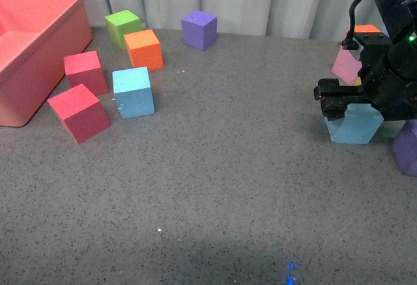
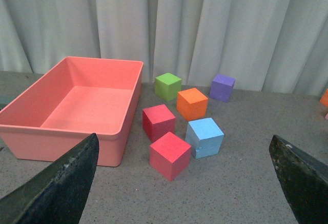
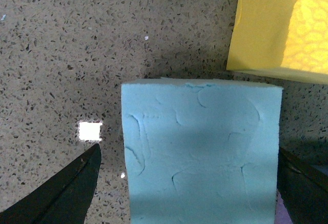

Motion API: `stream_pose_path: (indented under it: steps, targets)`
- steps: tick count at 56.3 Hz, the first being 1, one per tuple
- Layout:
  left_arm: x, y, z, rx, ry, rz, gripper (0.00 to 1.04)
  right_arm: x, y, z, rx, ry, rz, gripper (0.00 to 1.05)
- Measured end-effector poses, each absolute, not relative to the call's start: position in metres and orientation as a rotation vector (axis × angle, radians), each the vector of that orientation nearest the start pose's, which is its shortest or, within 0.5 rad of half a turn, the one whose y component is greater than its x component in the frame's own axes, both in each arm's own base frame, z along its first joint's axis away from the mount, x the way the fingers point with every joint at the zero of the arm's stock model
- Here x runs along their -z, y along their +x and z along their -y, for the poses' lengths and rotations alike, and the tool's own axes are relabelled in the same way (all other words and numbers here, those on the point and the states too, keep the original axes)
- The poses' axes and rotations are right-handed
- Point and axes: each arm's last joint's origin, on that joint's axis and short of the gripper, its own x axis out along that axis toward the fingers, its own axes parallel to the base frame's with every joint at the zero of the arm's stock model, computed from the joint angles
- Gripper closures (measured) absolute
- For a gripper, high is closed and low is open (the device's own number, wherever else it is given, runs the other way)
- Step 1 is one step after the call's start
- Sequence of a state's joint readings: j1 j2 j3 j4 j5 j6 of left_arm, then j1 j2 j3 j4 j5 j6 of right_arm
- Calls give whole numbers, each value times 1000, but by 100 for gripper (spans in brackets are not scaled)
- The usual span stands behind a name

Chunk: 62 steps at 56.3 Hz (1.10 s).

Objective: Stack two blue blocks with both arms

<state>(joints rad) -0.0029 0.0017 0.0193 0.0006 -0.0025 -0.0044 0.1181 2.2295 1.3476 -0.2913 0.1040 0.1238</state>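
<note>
One blue block [image 1: 133,91] with a small chipped notch rests on the grey table at the left, between red and orange cubes. It also shows in the left wrist view [image 2: 204,137], well ahead of my left gripper [image 2: 179,193], which is open with only bare table between its fingers. The other blue block [image 1: 354,123] sits at the right, under my right gripper [image 1: 354,104]. In the right wrist view this block [image 3: 202,149] lies between the open fingers of the right gripper [image 3: 189,183], with a gap on each side. The left arm is out of the front view.
A salmon bin [image 1: 65,34] stands at the far left. Two red cubes [image 1: 79,111] [image 1: 86,71], an orange cube [image 1: 143,49], a green cube [image 1: 123,27] and a purple cube [image 1: 199,29] surround the left block. A pink cube [image 1: 346,64], a purple cube [image 1: 407,147] and a yellow cube [image 3: 279,24] crowd the right block.
</note>
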Motion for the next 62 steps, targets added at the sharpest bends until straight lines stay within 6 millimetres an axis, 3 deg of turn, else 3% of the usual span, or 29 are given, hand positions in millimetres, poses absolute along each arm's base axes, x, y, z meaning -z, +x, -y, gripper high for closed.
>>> stream_pose_path:
  steps: [10,18,29,40,52,62]
  targets:
    - [-170,97,0,0,-4,18,7,-70,418,-48,64,-37,-1180,47]
    - [-170,97,0,0,-4,19,7,-73,419,-51,48,-30,-1168,56]
    - [-170,97,0,0,-4,19,7,-96,418,-68,-8,-8,-1112,59]
    - [-170,97,0,0,-4,18,7,-112,424,-104,-75,-1,-1079,61]
    - [-170,97,0,0,-4,18,7,-101,431,-151,-121,4,-1115,62]
    - [-170,97,0,0,-4,19,7,-90,433,-175,-127,-6,-1148,62]
